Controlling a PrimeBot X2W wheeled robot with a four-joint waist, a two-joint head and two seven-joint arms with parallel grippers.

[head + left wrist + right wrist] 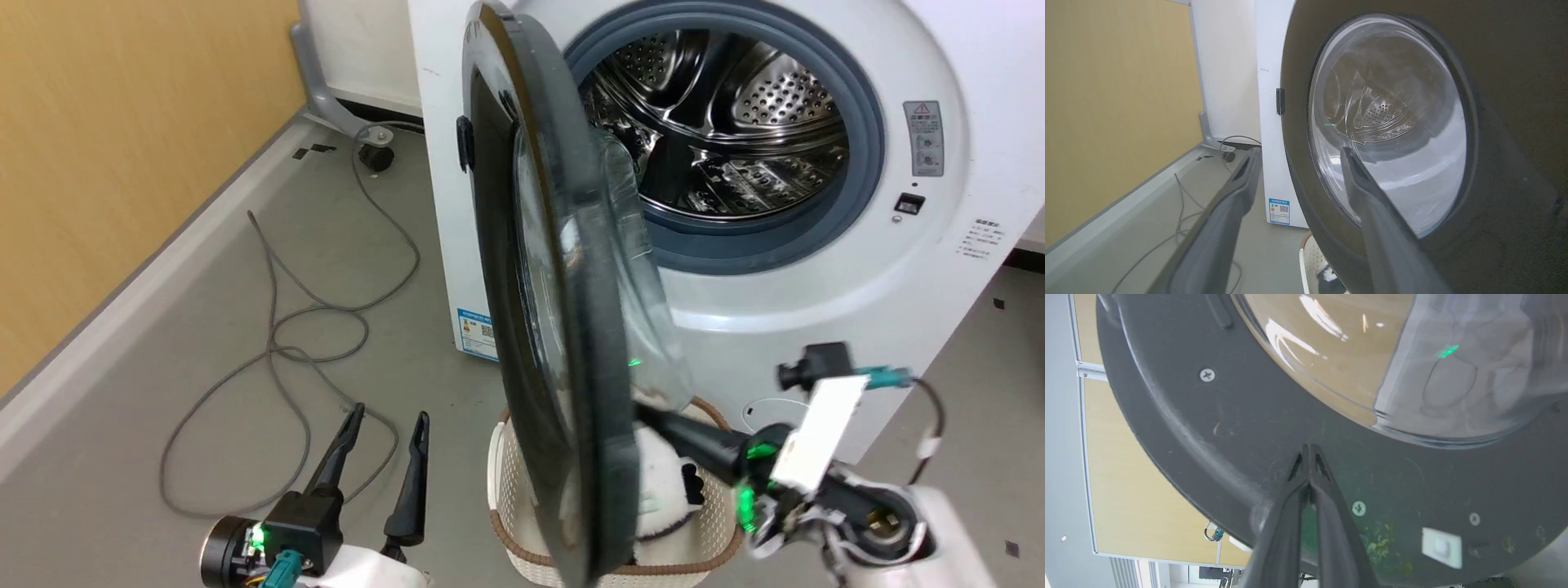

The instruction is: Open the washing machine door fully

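Note:
The washing machine door stands swung out from the white washer, edge-on to the head view, with its glass bowl bulging toward the drum. My right gripper is shut with nothing in it. Its tips press on the door's black inner rim, just below the glass bowl. My left gripper hangs open over the floor, left of the door and apart from it. In the left wrist view it faces the door's outer rim and window.
A white laundry basket with a brown rim sits on the floor under the door, holding something black and white. Grey cables loop across the floor at left. The yellow wall borders the left side. The steel drum is exposed.

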